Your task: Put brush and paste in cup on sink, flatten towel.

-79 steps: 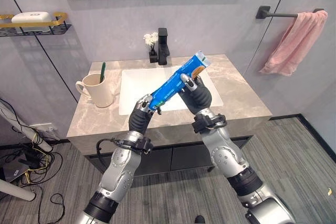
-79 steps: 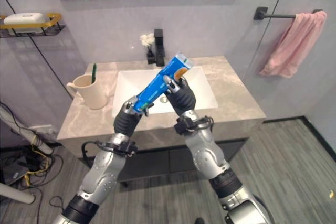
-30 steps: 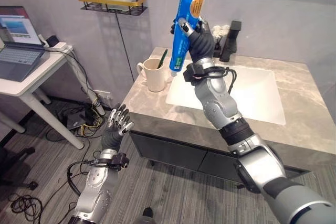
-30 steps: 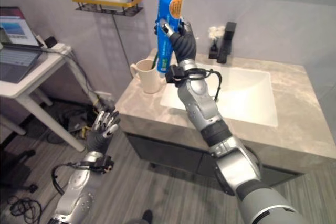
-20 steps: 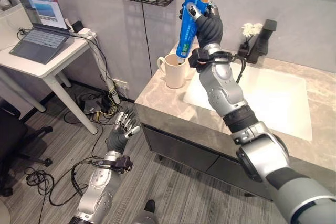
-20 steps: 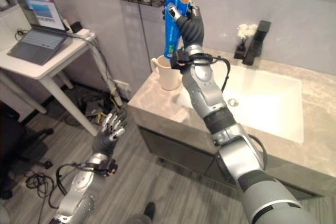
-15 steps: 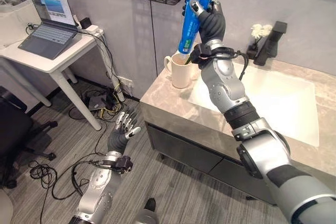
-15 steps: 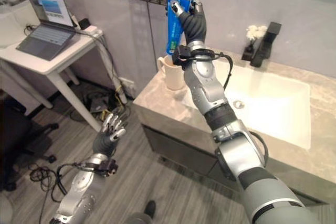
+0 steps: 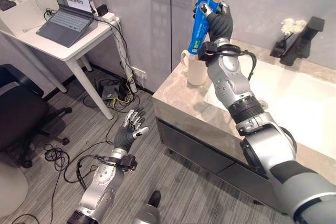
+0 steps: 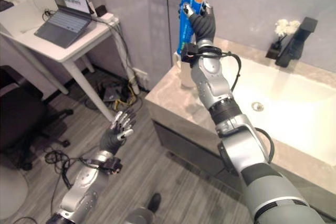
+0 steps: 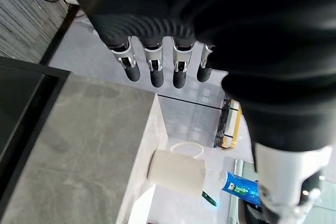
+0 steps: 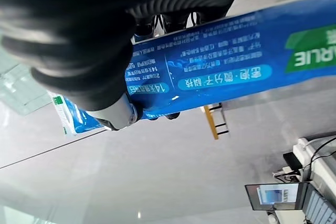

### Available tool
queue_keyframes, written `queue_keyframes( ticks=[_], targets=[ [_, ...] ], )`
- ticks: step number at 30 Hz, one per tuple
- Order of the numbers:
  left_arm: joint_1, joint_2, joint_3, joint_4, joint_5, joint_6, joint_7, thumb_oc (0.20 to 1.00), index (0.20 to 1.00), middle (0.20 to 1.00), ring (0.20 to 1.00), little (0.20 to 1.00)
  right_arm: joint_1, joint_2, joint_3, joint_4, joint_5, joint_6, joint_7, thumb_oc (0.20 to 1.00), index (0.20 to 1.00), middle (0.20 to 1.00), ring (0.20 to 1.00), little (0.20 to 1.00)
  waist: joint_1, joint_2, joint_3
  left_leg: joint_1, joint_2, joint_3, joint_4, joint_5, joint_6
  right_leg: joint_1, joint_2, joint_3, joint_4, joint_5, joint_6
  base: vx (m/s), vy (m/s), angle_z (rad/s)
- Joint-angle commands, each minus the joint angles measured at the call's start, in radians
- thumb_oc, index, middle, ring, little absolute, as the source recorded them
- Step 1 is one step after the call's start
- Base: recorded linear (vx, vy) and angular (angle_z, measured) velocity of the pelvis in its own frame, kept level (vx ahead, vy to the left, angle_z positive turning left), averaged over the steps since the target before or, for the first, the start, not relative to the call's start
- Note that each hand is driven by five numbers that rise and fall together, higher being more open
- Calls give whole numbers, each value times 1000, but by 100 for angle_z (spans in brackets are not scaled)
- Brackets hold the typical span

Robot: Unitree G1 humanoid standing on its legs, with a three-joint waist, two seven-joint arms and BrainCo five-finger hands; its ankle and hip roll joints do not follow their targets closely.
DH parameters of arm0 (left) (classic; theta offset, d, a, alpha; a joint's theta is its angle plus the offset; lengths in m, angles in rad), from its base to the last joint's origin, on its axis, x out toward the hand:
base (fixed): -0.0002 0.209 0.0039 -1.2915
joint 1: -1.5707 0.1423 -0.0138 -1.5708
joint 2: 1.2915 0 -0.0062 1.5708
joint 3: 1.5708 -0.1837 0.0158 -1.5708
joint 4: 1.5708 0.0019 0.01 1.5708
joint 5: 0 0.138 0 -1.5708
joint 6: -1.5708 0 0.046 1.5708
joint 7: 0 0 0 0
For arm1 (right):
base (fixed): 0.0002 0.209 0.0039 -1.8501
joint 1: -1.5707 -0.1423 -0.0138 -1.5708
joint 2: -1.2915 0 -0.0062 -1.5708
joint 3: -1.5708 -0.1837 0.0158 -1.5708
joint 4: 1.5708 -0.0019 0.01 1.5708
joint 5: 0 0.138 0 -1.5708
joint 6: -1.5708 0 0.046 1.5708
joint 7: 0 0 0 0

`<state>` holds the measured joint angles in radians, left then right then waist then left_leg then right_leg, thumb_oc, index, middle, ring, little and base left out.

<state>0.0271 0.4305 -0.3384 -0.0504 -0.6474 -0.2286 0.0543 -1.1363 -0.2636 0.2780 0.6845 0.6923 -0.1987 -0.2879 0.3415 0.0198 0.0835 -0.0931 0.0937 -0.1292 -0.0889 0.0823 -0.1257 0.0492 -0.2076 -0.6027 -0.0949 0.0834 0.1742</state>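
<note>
Going from the nearest thing to the farthest:

Left hand: the left hand (image 9: 129, 131) is seen high over the grey plank floor (image 9: 47, 192), beside the cabinet, well apart from the counter top; its fingers (image 11: 153, 66) are spread straight and nothing is held.

Cabinet: a dark cabinet front (image 9: 205, 153) is seen under the marble counter (image 9: 181, 95), with the white basin (image 9: 310, 106) set into the top (a drain is visible in the right eye view).

Right hand: the right hand (image 9: 218, 23) is raised above the counter's left end, its fingers and thumb curled round the toothpaste; in its wrist view the tube is seen clamped under the dark cover.

Toothpaste: the blue toothpaste (image 9: 206, 10) is held nearly upright, its lower end just above the cup, its flat crimped end pointing up toward the shelf.

Cup: a cream cup (image 9: 195, 70) is stood on the counter's left rear corner, partly hidden behind the tube and wrist; in the left wrist view a green toothbrush (image 11: 208, 198) is seen poking out of its mouth.

Tap: a black tap (image 9: 306, 40) is mounted behind the basin, with a small white flower (image 9: 290, 26) just beside it.

Desk: a white desk (image 9: 63, 38) carrying an open laptop (image 9: 68, 9) is placed to the left by the wall, well apart from the counter.
</note>
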Motion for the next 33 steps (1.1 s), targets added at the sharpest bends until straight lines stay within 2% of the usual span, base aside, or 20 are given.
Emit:
queue_keyframes(
  ticks=[1,19,33],
  targets=[
    [-75,70,-46,-38,37,-36,-30,1000,1000,1000,1000,1000,-183,-60,0,-28,-10,-61,-2,200,200,200,200,200,11,-54,-1,-34,8,-29,5,-97,-37,61,-59,50,30,-139,55,0,13,3],
    [-71,77,-51,-50,30,-35,-34,1000,1000,1000,1000,1000,-241,-60,5,-17,5,-78,-15,200,200,200,200,200,3,-60,-2,-42,6,-23,5,-99,-37,52,-59,59,30,-143,55,0,0,0],
    [-74,79,-59,-56,26,-36,-36,1000,1000,1000,1000,1000,-196,-90,4,5,9,-63,-8,200,200,200,200,200,7,-40,17,-70,-2,-29,6,-92,-35,29,-66,59,30,-143,59,0,0,0]
  ],
)
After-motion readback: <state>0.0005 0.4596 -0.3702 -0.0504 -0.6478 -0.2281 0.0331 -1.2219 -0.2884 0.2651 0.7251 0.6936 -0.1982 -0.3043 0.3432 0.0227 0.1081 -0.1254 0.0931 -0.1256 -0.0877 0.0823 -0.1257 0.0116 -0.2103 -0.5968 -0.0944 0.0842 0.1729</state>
